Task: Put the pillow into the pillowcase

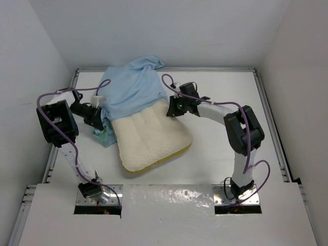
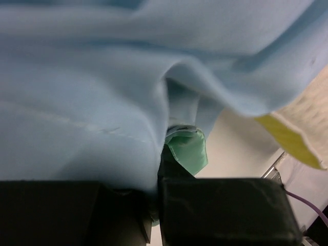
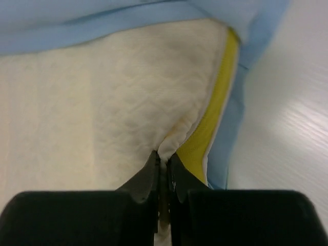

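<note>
The cream-white pillow (image 1: 151,139) with a yellow edge band lies mid-table, its far end inside the light blue pillowcase (image 1: 130,89). My left gripper (image 1: 97,119) is shut on the pillowcase's left edge (image 2: 92,128), where the sea-green face (image 2: 189,149) shows. My right gripper (image 1: 171,108) is shut on a pinch of the pillow's cover (image 3: 128,107) beside the yellow band (image 3: 212,128), at the pillow's right side next to the pillowcase (image 3: 128,20) opening.
White walls enclose the table on three sides. A raised rail (image 1: 266,118) runs along the table's right edge and another (image 1: 54,154) along the left. Bare tabletop (image 1: 220,148) lies right of the pillow.
</note>
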### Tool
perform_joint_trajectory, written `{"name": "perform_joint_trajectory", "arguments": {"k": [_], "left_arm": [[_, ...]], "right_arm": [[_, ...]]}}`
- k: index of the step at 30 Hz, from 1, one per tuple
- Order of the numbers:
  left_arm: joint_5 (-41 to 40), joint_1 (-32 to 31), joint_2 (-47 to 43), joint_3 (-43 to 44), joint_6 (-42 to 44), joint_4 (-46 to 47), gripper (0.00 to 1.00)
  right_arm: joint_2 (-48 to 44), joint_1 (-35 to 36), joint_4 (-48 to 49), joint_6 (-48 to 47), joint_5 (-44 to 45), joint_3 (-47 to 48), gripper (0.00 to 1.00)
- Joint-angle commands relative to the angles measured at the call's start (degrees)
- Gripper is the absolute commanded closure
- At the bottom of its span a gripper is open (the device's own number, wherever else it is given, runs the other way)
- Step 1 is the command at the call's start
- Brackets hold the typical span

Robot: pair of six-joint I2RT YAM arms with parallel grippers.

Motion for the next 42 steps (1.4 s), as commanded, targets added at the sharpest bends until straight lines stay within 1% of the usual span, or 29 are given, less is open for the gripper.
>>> {"name": "perform_joint_trajectory", "arguments": {"k": [1,3,6,7,8,10,11,13,14,15,16,17,19,20,21,23,24,25,26,27,29,32,34,36,37,39,40,41,42], "left_arm": [[1.02,-1.81,-2.62,-0.82,0.15,0.71,0.96],[2.07,-2.08,-2.18,-0.47,0.41,0.53,0.97],[0.94,-1.9,-0.96,0.85,-2.03,3.07,0.98],[0.24,-1.38,-0.26,1.72,-3.7,4.64,0.98],[-0.73,-1.11,1.93,2.69,-5.46,6.92,0.98],[-1.27,-0.59,4.48,7.06,-7.93,6.6,0.98],[-0.48,-0.5,6.24,8.22,-8.37,5.81,0.98],[-0.21,-0.49,6.52,9.2,-8.81,6.15,0.98],[-0.47,-0.49,6.34,9.2,-9.16,7.46,0.97],[-1.69,-0.49,6.17,8.94,-10.13,8.0,0.97],[-2.23,-0.49,6.08,8.76,-10.48,8.52,0.97],[-2.75,-0.49,6.25,8.76,-10.49,8.61,0.97],[-3.72,-0.49,6.34,8.59,-10.14,8.53,0.97],[-4.25,-0.49,6.43,8.59,-9.87,8.35,0.97],[-4.6,-0.49,6.43,8.41,-9.7,8.26,0.97],[-5.31,-0.49,6.43,8.15,-9.7,8.44,0.97],[-5.31,-0.49,6.34,7.89,-9.78,8.53,0.97],[-5.31,-0.49,6.26,7.8,-9.78,8.44,0.97],[-5.13,-0.49,6.08,7.62,-9.52,8.27,0.97],[-5.22,-0.49,5.99,7.36,-9.35,8.09,0.97],[-5.74,-0.49,5.47,6.92,-9.26,8.26,0.98],[-6.01,-0.49,4.67,4.99,-8.82,8.44,0.98],[-5.92,-0.49,4.32,4.46,-8.55,8.35,0.98],[-5.84,-0.49,4.23,3.93,-8.29,7.92,0.97],[-6.36,-0.49,4.15,4.02,-8.12,7.56,0.95],[-8.63,-0.32,2.83,4.8,-8.72,6.16,0.73],[-9.78,-0.14,2.13,5.33,-9.34,5.81,0.63],[-10.84,0.64,-0.05,7.08,-10.04,5.02,0.48],[-11.8,1.08,-1.47,8.4,-10.57,4.93,0.39]], "right_arm": [[2.35,7.52,2.27,1.42,-9.34,4.44,1.0],[4.64,9.29,9.72,9.11,-9.44,5.51,1.0],[3.86,12.28,21.39,17.75,0.27,3.93,1.0],[4.12,14.11,21.09,17.08,1.36,5.23,1.0],[4.81,14.91,15.6,15.25,1.11,7.33,0.96],[8.5,16.49,5.06,6.82,-0.2,16.73,0.73],[9.56,16.5,-4.92,1.57,-0.29,20.67,0.52],[9.14,16.59,-10.71,-3.03,2.84,20.46,0.42],[7.82,16.59,-12.04,-7.92,4.35,19.23,0.35],[3.98,16.5,-11.88,-9.54,5.67,15.13,0.32],[1.59,16.15,-11.09,-10.25,10.73,12.57,0.3],[-0.69,15.11,-6.47,-10.17,11.82,9.84,0.27],[-6.33,9.14,0.04,-3.87,8.44,1.14,0.28],[-7.12,6.68,6.52,4.25,7.1,-2.89,0.42],[-7.57,3.18,8.93,7.99,6.39,-4.32,0.56],[-6.61,1.92,12.54,13.01,9.34,-5.39,0.87],[-5.65,1.91,12.12,13.12,10.77,-4.61,0.97],[-2.16,1.91,10.9,13.9,11.21,-3.21,0.96],[-0.03,1.83,9.41,14.7,9.48,0.38,0.91],[2.07,1.91,8.26,15.05,8.42,2.24,0.81],[6.03,2.0,6.15,16.8,9.36,4.36,0.8],[7.01,2.0,10.35,19.19,12.79,1.82,0.76],[10.51,2.26,9.58,17.09,10.62,4.78,0.61],[12.55,3.31,8.96,15.85,5.19,6.82,0.49],[12.9,3.84,7.04,14.02,5.42,7.7,0.45],[10.11,5.51,4.92,12.51,11.99,5.01,0.43],[8.44,5.43,5.7,12.77,13.14,3.33,0.42],[5.38,4.73,6.4,12.86,14.02,2.01,0.41],[4.22,4.12,5.62,12.68,14.12,1.12,0.4]]}}
